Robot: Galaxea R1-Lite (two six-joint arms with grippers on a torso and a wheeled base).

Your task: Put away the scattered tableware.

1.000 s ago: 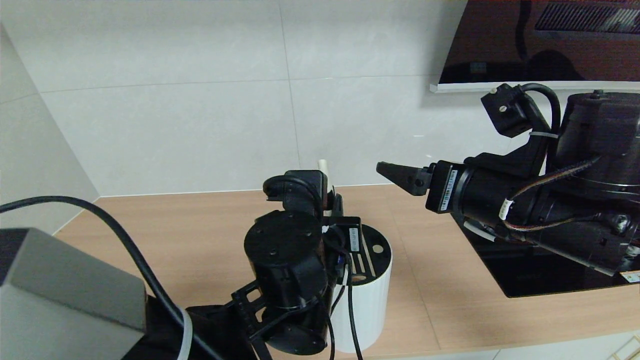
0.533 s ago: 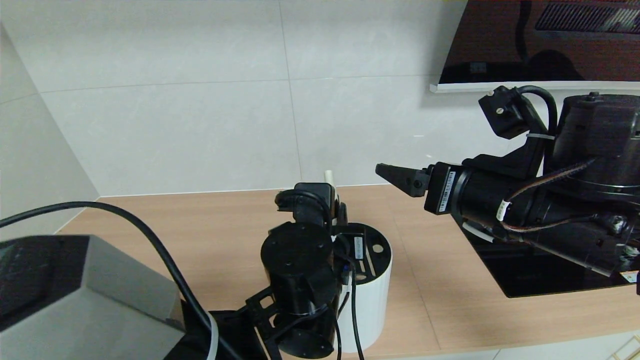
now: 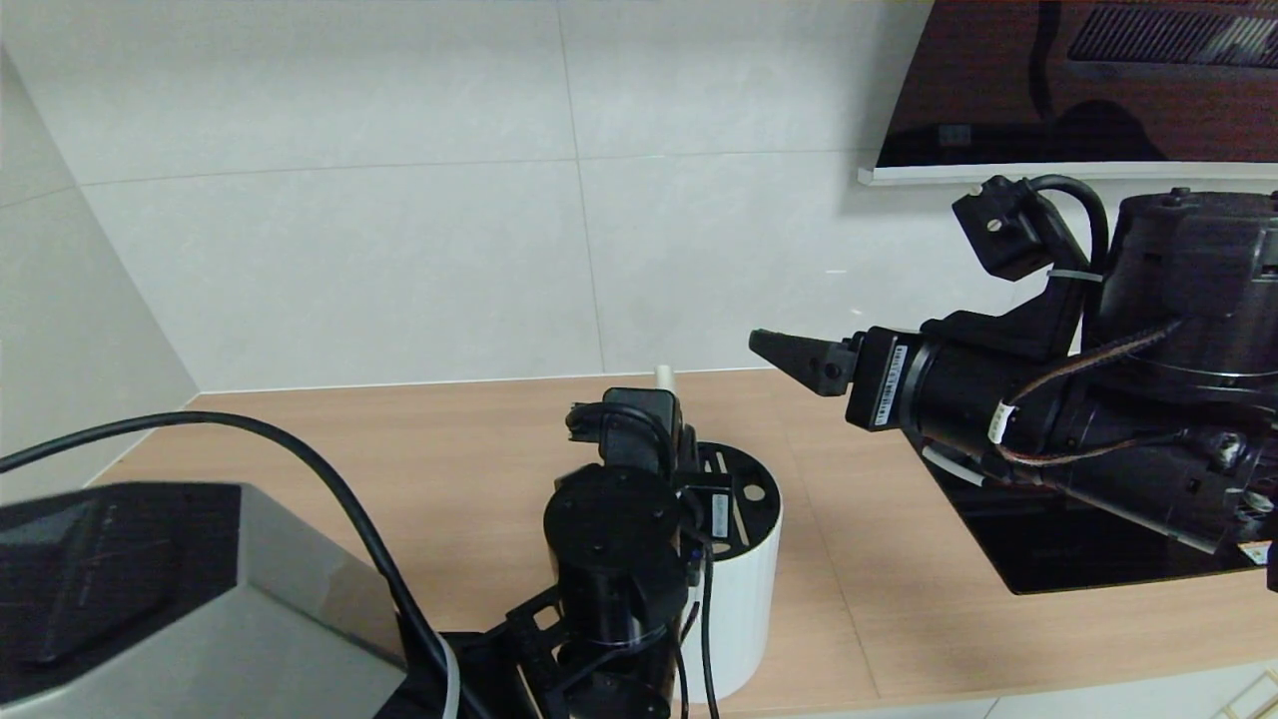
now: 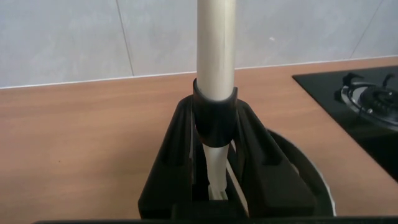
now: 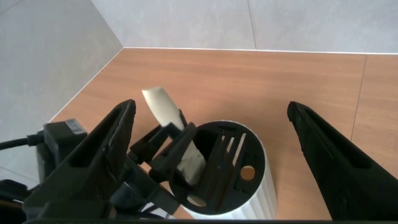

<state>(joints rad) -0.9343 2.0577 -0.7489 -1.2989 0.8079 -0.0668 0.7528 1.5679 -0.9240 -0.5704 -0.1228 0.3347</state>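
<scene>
My left gripper (image 4: 215, 121) is clamped on the cream-handled utensil (image 4: 216, 43). It has come lower over the white holder (image 3: 744, 589), so I think the utensil is entering a slot. My right gripper (image 5: 208, 112) hangs nearby, fingers apart, holding nothing.

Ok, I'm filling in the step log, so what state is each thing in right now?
left gripper: shut on the cream-handled utensil, above the holder.
cream-handled utensil: held near upright, lower end at the holder's slotted top; depth hidden.
holder: upright on the counter, black slotted top facing up.
right gripper: open, holding nothing, raised above the counter.
cooktop burner: no flame visible.
</scene>
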